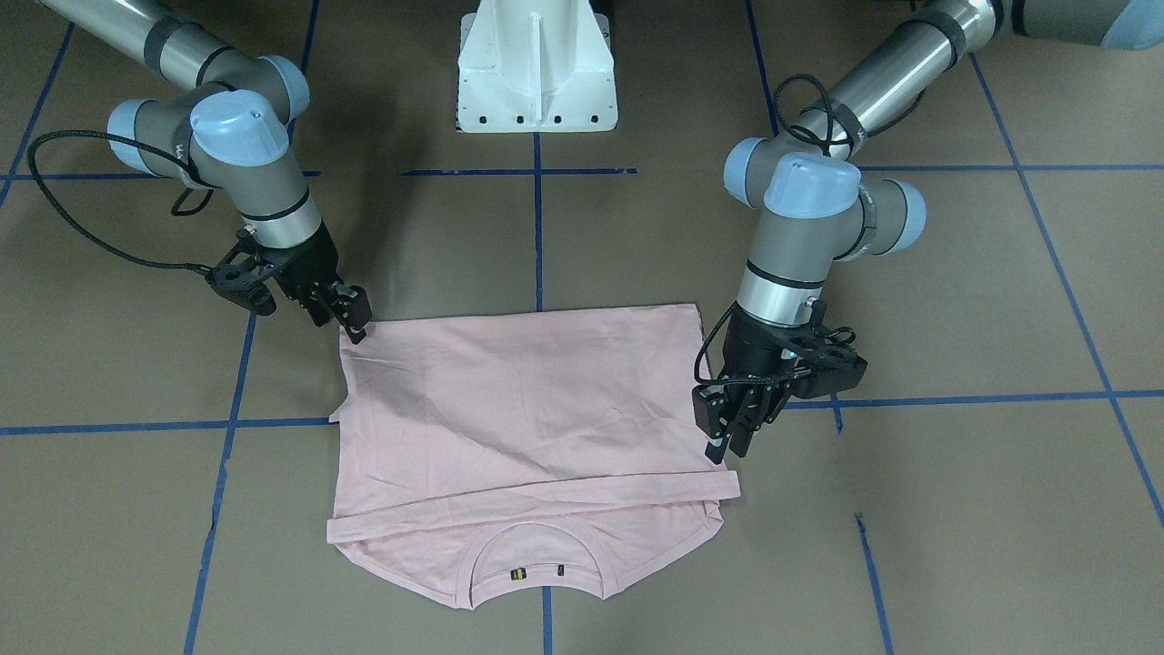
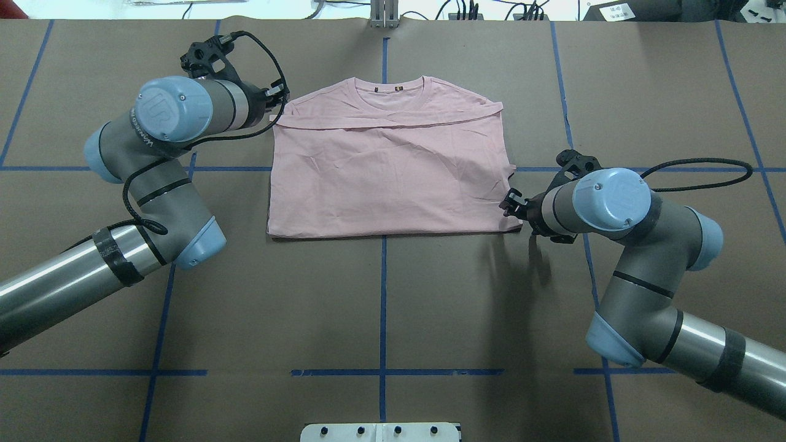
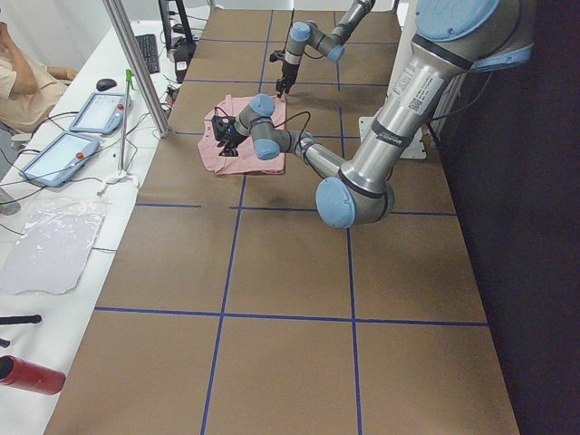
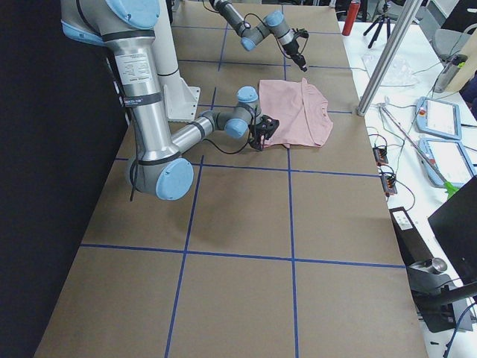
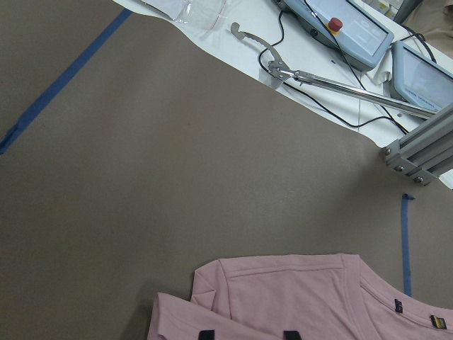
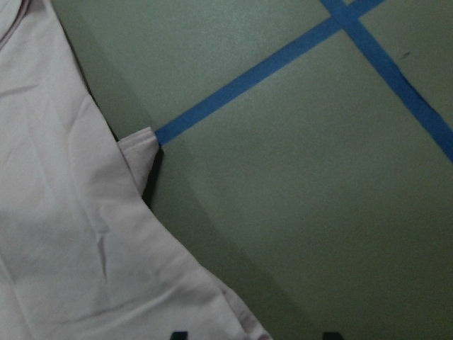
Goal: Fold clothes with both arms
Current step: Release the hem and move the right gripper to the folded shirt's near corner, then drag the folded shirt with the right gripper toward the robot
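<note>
**Folded pink T-shirt (image 1: 527,400) flat on the table (image 1: 955,509), open fingers at two of its edges**

The fingertips (image 5: 205,334) of the left gripper (image 1: 727,446) stand apart with nothing held. In the left wrist view pink cloth lies below and between them. The gripper points down at the shirt's side edge on the robot's left, close to the shoulder, where the hemmed edge of the upper layer ends. The tips do not touch the cloth.

The fingertips (image 6: 178,334) of the right gripper (image 1: 356,326) are spread wider and are also empty. In the right wrist view one tip is over the shirt's edge and the other over bare table, so the jaws straddle that edge. This gripper is tilted over the shirt's corner nearest the robot, on its right side. Along the same side edge a small flap (image 6: 138,145) of cloth pokes out and meets the end of a blue tape line (image 6: 248,81).

The left arm (image 1: 800,246) and the right arm (image 1: 259,177) bend in from opposite sides, with black cables looping at their wrists.

The shirt lies between them in the middle of the table, doubled over into a rough rectangle. Its collar (image 1: 538,528) is on the side away from the robot, and the upper layer's hem runs across just short of it. The sleeves are tucked in.

The white pedestal (image 1: 536,73) stands well apart from the shirt on the robot's side
</note>
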